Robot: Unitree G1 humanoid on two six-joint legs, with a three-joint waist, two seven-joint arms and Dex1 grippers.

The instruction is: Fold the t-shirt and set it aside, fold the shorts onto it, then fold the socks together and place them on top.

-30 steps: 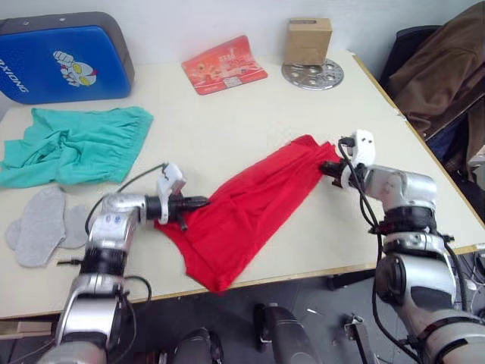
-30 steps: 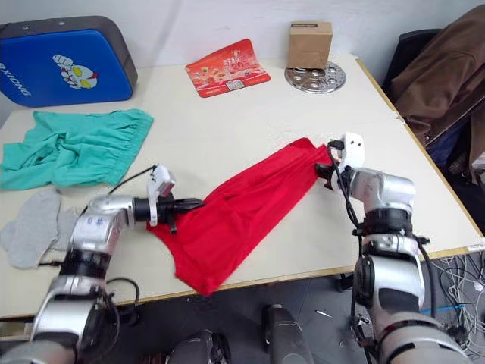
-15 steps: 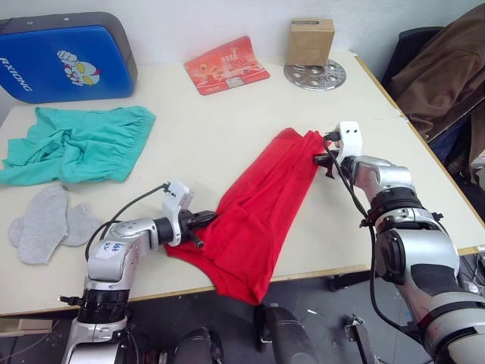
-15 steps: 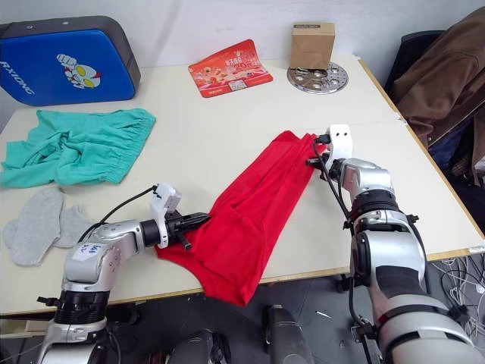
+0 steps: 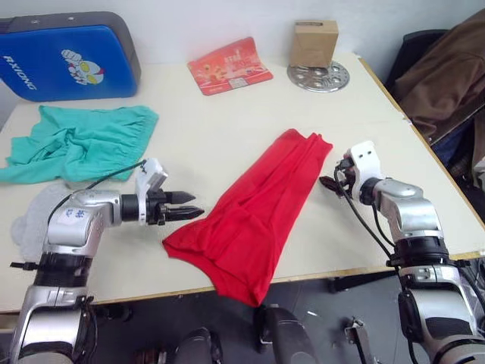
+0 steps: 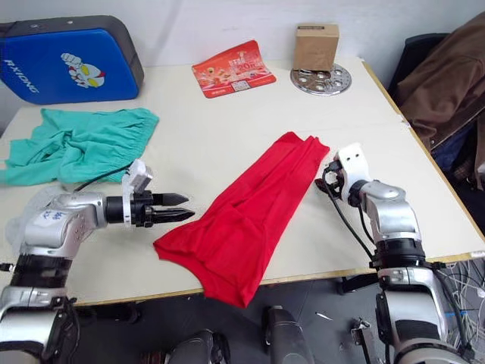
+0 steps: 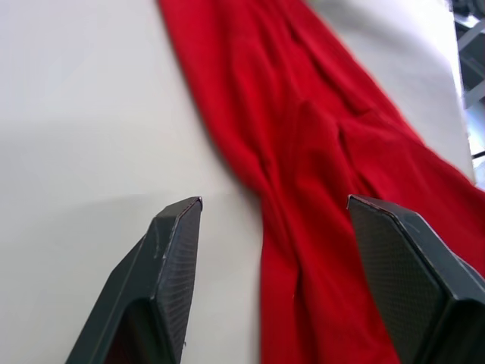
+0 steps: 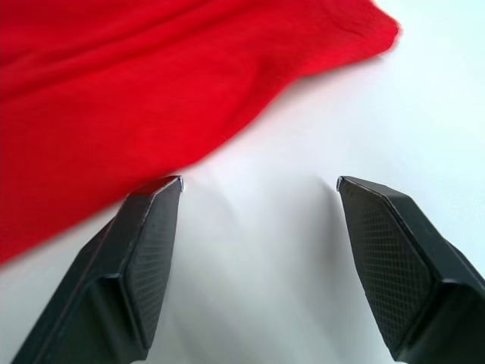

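Note:
The red t-shirt (image 5: 258,208) lies folded into a long strip, running diagonally across the table, with its lower end reaching past the front edge. My left gripper (image 5: 193,205) is open just behind the shirt's lower left corner, apart from the cloth (image 7: 326,152). My right gripper (image 5: 329,183) is open beside the shirt's upper right end (image 8: 151,83), holding nothing. The teal shorts (image 5: 79,140) lie crumpled at the far left. The grey socks (image 5: 29,220) are mostly hidden behind my left arm.
A blue padded case (image 5: 68,64) leans at the back left. A red card (image 5: 229,64) lies at the back centre. A cardboard box (image 5: 314,42) stands on a round metal plate (image 5: 318,77). A brown jacket (image 5: 447,68) hangs beyond the table's right edge.
Both grippers have opened and let go of the t-shirt. The left one pulled back to the left, the right one stayed close to the cloth. The shirt now rests on the table.

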